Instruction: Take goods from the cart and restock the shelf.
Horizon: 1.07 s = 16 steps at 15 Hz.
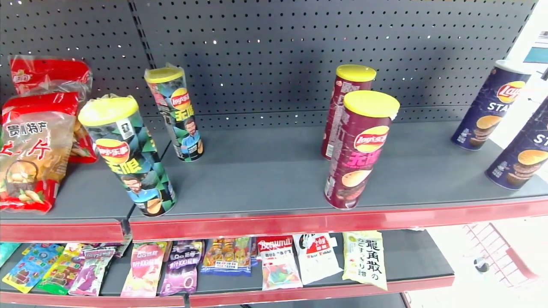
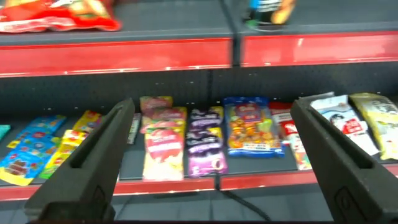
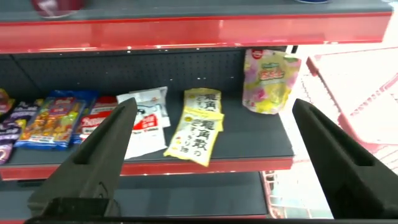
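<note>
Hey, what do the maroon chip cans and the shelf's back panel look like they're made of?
Maroon chip cans: likely cardboard tubes with a glossy printed wrap, judging by the sheen; their yellow lids look like soft plastic. Back panel: probably painted metal, matte dark grey, punched with regular holes.

Wrists low; lower shelf [image 1: 411,256] prob. shared

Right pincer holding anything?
No, the right pincer is open: its two dark fingers stand wide apart with nothing gripped between them, only several pouches on the grey lower shelf beyond.
</note>
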### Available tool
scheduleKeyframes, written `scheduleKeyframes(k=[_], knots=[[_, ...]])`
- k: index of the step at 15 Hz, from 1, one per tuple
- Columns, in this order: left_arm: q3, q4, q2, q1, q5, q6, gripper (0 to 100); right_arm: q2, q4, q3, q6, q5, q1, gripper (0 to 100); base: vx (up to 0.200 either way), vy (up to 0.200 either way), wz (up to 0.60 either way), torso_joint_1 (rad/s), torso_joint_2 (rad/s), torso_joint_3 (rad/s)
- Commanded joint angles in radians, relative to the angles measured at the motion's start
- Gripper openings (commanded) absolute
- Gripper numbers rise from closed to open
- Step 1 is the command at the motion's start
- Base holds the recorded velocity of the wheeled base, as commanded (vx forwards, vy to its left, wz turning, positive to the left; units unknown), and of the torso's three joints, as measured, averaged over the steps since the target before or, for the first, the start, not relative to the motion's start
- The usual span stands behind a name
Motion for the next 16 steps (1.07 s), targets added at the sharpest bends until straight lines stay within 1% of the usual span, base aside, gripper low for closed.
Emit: scheduleKeyframes(k=[1, 7, 13, 16], knots=[[0.000, 0.000, 0.000, 0.000, 0.000, 0.000, 100, 0.001, 0.000, 0.000, 0.000, 0.000, 0.000, 100, 0.000, -0.200, 0.00, 0.007, 0.00, 0.002], [0.000, 0.000, 0.000, 0.000, -0.001, 0.000, 100, 0.001, -0.001, 0.000, 0.000, 0.000, 0.000, 100, 0.000, -0.200, 0.00, 0.001, 0.00, 0.002], [0.000, 0.000, 0.000, 0.000, -0.001, -0.002, 100, 0.001, -0.001, 0.000, 0.000, 0.000, 0.000, 100, 0.000, 0.000, 0.00, 0.000, 0.00, 0.000], [0.000, 0.000, 0.000, 0.000, -0.001, -0.003, 100, 0.001, -0.001, 0.000, 0.000, 0.000, 0.000, 100, 0.200, 0.000, 0.00, -0.004, 0.00, 0.006]])
